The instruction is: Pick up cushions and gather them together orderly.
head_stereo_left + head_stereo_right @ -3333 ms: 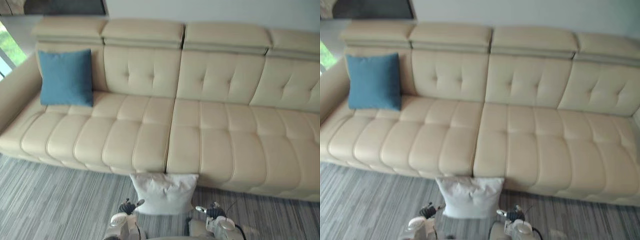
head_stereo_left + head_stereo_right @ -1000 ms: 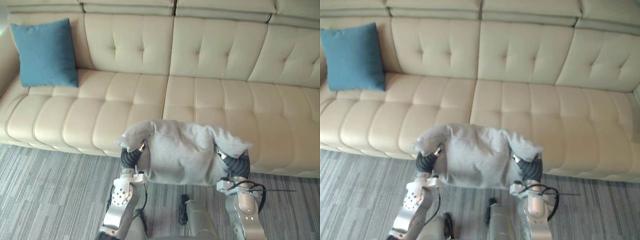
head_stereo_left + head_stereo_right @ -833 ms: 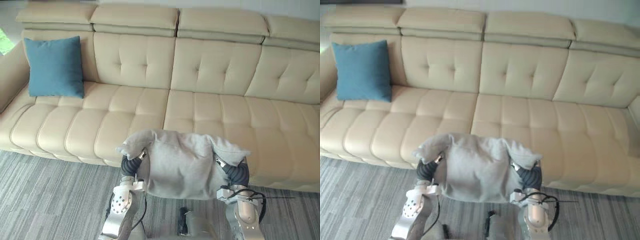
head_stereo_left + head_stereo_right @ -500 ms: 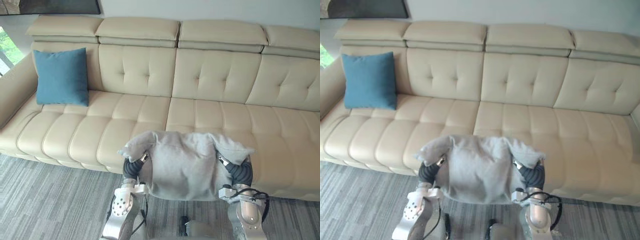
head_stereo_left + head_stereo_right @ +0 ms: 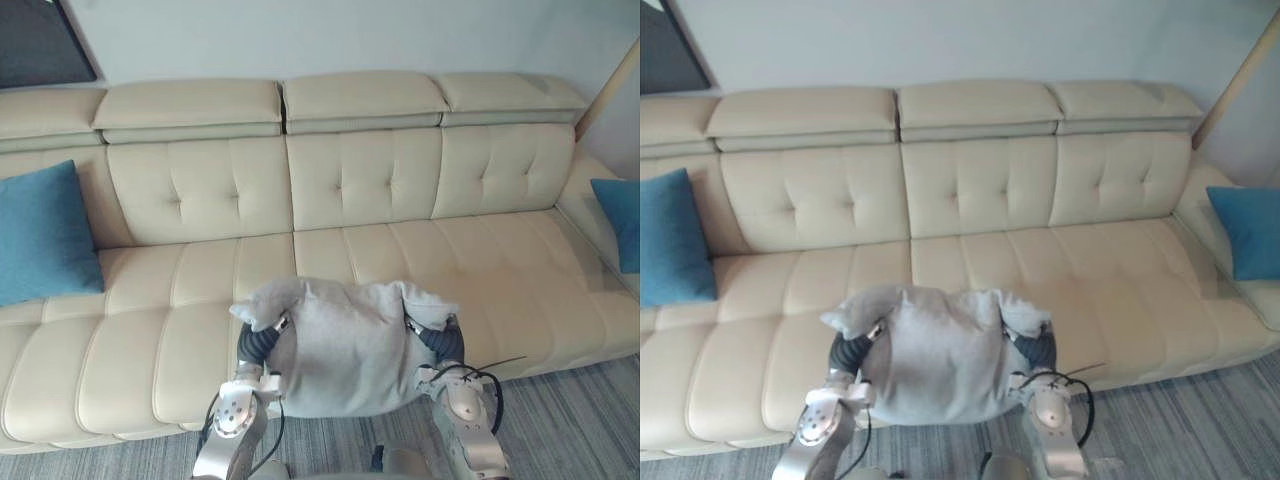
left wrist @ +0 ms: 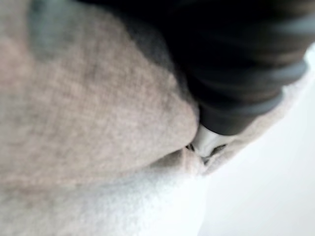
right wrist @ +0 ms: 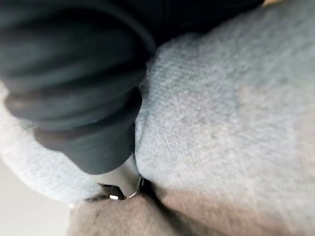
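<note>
Left eye view: grey cushion (image 5: 340, 345) sits between my left hand (image 5: 257, 345) and right hand (image 5: 443, 341), above the cream sofa (image 5: 380, 180) seat's front. Both hands are gripping it. Left blue cushion (image 5: 40, 235) and right blue cushion (image 5: 622, 220) at the sofa ends, pale wall (image 5: 300, 40) behind, striped grey carpet (image 5: 590, 420) below.

The near cushion (image 5: 340, 345) is pale grey, the sofa (image 5: 370, 180) cream, two cushions (image 5: 45, 235) (image 5: 622, 220) blue, the carpet (image 5: 570, 420) streaked grey
</note>
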Available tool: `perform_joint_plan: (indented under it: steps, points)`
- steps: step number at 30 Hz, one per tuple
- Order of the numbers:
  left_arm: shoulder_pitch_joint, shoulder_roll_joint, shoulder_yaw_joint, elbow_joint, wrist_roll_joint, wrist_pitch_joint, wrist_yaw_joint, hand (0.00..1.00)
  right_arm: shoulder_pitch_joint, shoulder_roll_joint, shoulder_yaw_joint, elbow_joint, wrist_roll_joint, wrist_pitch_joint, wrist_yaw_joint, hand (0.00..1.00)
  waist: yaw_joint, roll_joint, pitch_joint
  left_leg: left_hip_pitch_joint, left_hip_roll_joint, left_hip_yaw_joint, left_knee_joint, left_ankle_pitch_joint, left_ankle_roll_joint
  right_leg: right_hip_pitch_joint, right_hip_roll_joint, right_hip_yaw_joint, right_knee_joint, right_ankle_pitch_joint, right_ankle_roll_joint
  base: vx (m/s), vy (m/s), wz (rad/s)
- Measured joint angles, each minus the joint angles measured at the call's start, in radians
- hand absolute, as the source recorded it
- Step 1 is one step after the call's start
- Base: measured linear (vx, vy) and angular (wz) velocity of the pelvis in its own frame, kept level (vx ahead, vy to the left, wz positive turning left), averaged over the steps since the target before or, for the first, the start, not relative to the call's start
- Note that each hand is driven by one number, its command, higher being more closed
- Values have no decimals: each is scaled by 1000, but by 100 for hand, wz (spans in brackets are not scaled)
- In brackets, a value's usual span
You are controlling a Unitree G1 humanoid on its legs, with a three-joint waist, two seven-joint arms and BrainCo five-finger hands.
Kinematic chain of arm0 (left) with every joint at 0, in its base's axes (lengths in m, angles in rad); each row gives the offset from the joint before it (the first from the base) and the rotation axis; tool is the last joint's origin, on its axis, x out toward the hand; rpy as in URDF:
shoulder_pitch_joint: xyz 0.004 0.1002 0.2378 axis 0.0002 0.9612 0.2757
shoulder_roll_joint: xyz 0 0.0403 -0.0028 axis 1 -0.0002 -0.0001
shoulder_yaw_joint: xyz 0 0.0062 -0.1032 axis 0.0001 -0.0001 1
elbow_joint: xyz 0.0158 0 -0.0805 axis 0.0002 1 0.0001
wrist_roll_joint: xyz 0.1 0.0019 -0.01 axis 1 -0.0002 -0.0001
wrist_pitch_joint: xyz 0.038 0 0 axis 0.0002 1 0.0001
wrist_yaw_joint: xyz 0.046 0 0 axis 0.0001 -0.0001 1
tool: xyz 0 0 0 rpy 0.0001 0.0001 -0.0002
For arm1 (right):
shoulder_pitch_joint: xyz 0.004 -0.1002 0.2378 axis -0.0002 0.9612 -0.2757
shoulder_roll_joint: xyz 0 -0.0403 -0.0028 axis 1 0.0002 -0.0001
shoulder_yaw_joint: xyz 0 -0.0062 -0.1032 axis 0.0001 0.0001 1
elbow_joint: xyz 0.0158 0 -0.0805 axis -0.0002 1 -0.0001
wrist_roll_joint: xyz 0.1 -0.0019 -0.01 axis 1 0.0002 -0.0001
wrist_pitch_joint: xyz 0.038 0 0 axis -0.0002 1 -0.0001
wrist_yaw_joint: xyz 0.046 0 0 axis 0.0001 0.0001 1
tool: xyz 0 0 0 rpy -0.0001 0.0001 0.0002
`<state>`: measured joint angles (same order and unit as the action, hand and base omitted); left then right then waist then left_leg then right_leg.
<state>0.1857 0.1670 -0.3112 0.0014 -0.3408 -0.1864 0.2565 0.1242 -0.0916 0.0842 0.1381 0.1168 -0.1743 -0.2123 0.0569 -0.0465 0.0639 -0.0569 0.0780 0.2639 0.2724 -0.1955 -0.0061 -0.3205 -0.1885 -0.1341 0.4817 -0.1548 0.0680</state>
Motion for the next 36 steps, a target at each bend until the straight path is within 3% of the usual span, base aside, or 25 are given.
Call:
perform_joint_plan:
  steps: [1, 2, 4, 8, 15, 20, 26, 31, 36]
  points:
    - [-12, 0, 3, 14, 2, 0, -1, 100, -12, 0, -1, 7, 0, -2, 0, 100, -9, -8, 3, 0, -24, -38, 3, -1, -2, 38, 10, 24, -122, 63, -11, 145, -187, 7]
    - [-13, -24, 8, 31, 4, 14, -1, 100, -37, -30, -1, 49, 0, 0, 3, 100, -8, 28, 3, 6, 1, -91, -3, 6, -26, 72, 43, 15, -171, 87, -25, 151, -181, 0]
    - [-12, -41, 7, 31, 7, 26, -5, 100, -38, -53, -3, 57, 2, 11, 6, 100, 0, 51, 3, 23, 22, -140, -34, 10, -32, 116, 71, -16, -231, 97, -37, 109, -136, 2]
    - [-16, -83, 18, 31, 25, 27, -6, 100, -34, -58, -16, 34, 6, 16, 7, 100, -3, 52, -1, 41, 52, -194, -92, 33, -67, 170, 103, -76, -295, 106, -51, 67, -92, 33]
    - [-115, -60, 40, 31, 29, 27, 52, 100, -119, -26, -17, 8, 2, 20, -7, 100, 9, 48, -9, 0, 25, -249, -169, 87, -84, 161, 79, -132, -350, 140, -39, -14, 17, 31]
    - [-407, -14, 59, 70, 44, 23, 176, 100, -383, -31, 0, 63, 1, 24, -98, 100, 34, 45, 3, -131, 1, -263, -172, 153, -88, 25, 52, -139, -336, 186, -53, -138, -7, 13]
    - [-741, 27, 83, 154, 45, -11, 297, 100, -664, -61, 1, 78, -4, 24, -218, 100, 39, 40, 41, -295, 1, -276, -150, 183, -95, -144, 32, -155, -275, 191, -66, -168, -41, 9]
    - [-953, 50, 95, 275, 45, -22, 356, 100, -835, -89, -4, 90, -40, 23, -311, 100, 28, 43, 57, -358, 5, -278, -220, 252, -105, -238, 31, -170, -275, 211, -83, -76, -55, 8]
    - [-1201, 55, 126, 468, 45, -26, 379, 100, -1100, -133, -37, 266, -77, 19, -362, 100, 12, 47, 134, -415, 8, -288, -283, 319, -129, -314, 31, -185, -278, 242, -104, -11, -33, 7]
